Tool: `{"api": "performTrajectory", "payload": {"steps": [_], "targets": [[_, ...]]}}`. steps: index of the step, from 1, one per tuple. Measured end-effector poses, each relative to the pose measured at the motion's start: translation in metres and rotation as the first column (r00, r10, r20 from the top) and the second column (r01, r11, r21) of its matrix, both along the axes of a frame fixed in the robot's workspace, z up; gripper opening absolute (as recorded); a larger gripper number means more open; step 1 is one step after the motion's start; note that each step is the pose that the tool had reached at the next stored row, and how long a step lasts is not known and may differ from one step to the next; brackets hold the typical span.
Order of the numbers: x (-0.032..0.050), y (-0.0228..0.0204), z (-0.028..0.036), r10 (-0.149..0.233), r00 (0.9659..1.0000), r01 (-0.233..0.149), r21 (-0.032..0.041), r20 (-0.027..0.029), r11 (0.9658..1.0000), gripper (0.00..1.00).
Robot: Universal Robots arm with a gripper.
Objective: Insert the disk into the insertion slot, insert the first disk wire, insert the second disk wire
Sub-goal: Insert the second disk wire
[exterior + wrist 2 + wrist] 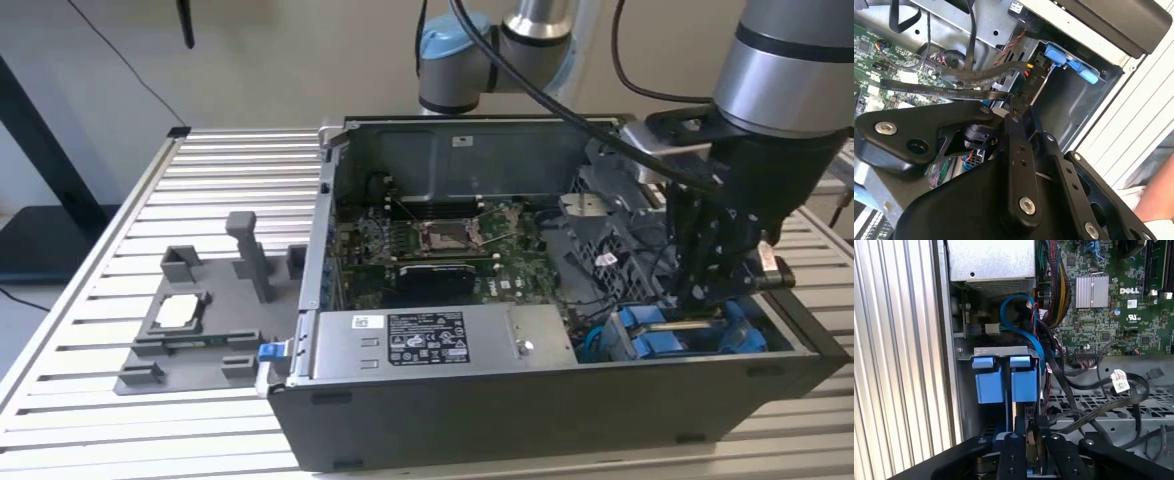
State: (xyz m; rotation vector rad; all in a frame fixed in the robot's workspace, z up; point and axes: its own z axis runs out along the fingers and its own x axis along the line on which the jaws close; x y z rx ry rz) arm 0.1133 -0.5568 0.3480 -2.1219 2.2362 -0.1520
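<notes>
Disk (1004, 380) in its blue carrier already sat in the insertion slot (966, 385) at the case's front corner, gripper (1029, 440) low over it, jaws pressed together on something dark, wires apparently left

A pale wall (267, 50) stands far behind the ribbed aluminium worktop (80, 300); a dark stand (47, 150) rises at the exterior view's left.

The disk (681, 335), in its blue carrier frame, stands on edge inside the dark grey insertion slot (607, 345), blue tabs visible.
</notes>
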Motion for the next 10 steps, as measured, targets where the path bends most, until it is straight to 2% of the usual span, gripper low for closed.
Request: {"api": "performTrajectory", "payload": {"steps": [2, 5, 7, 9, 10], "targets": [[-0.0005, 0.0, 0.004, 0.0, 1.0, 0.0, 0.0035, 0.0, 1.0, 0.24], [-0.0009, 0.0, 0.0035, 0.0, 1.0, 0.0, 0.0039, 0.0024, 1.0, 0.24], [-0.0014, -0.0001, 0.0025, 0.0, 1.0, 0.0, 0.0087, 0.0091, 1.0, 0.24], [-0.0028, 0.0, 0.0017, 0.0, 0.9998, 0.0, 0.0203, 0.0179, 0.9998, 0.24], [-0.0034, 0.0001, 0.001, 0.0, 0.9998, 0.0, 0.023, 0.0211, 0.9997, 0.24]]}}
